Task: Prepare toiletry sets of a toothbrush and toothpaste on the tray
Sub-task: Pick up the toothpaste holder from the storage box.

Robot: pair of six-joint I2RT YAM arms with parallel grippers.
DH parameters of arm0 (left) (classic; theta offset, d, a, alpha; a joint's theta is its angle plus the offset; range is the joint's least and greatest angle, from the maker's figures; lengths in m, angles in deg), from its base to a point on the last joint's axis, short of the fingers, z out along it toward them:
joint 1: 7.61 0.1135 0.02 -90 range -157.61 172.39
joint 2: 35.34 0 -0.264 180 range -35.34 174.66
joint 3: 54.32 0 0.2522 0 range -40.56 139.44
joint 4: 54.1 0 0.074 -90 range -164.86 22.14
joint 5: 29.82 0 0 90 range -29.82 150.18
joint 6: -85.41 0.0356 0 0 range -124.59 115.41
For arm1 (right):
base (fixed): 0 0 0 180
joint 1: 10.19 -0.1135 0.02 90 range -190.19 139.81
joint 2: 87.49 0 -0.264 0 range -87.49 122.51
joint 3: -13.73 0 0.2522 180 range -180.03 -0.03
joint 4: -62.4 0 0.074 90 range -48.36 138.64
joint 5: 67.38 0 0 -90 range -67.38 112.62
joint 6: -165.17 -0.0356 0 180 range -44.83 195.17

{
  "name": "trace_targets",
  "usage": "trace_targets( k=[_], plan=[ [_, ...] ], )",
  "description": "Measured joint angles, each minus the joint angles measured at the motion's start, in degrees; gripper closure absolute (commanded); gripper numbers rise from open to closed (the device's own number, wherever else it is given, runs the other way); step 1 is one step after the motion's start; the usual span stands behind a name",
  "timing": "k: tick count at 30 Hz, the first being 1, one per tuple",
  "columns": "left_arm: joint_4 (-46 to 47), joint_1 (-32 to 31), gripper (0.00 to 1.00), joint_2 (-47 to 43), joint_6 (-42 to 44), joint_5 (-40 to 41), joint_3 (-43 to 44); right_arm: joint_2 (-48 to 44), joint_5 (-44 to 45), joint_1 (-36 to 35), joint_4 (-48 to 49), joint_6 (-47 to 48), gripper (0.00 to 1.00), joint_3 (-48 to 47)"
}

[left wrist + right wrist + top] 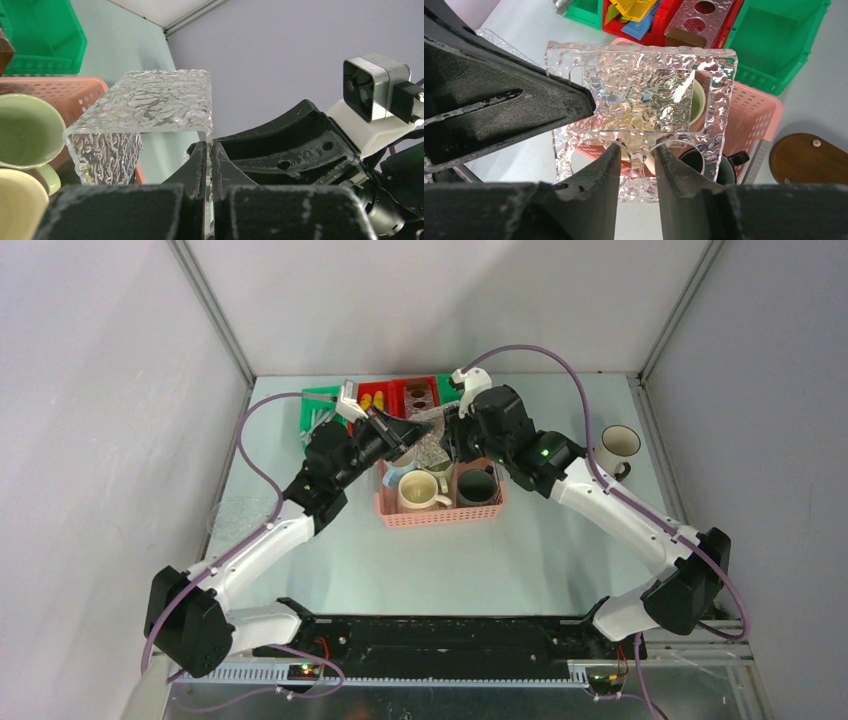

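A clear, ripple-textured holder (430, 443) with round holes hangs above the pink basket (440, 515). My left gripper (210, 150) is shut on its side wall, and the bent plate (155, 100) juts out to the left. My right gripper (636, 150) is open; its fingers straddle the narrow bridge between two holes of the holder (644, 95), with slim gaps on both sides. Cream (420, 490), dark (477, 485) and pale green (22, 130) mugs sit in the basket. A white mug (620, 445) stands at the right. The brown tray (809, 157) shows at the right wrist view's lower right.
At the back stand a red bin (385, 390) holding yellow tubes (372, 398), a green bin (320, 405) with silvery brushes, and another green bin (784, 40). A pink perforated holder (704, 15) lies in the red bin. A clear patterned disc (238, 512) lies at the left.
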Motion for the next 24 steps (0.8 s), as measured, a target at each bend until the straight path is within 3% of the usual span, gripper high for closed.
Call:
trace_targets(
  k=[5,7,17,24],
  plan=[
    [0.28,-0.55,1.0,0.33,0.02,0.42,0.0,0.2,1.09,0.0,-0.09,0.42,0.94,0.0],
    [0.24,-0.66,0.94,0.46,0.07,0.66,0.0,0.24,1.49,0.02,-0.31,0.85,1.0,-0.02],
    [-1.14,-1.09,0.29,-0.13,3.19,2.45,0.0,0.24,4.37,0.26,-4.35,3.52,1.0,-0.2],
    [-6.56,-1.14,0.07,-5.38,8.31,4.11,0.0,-0.13,5.4,3.63,-7.37,4.61,1.0,-0.2]
  ],
)
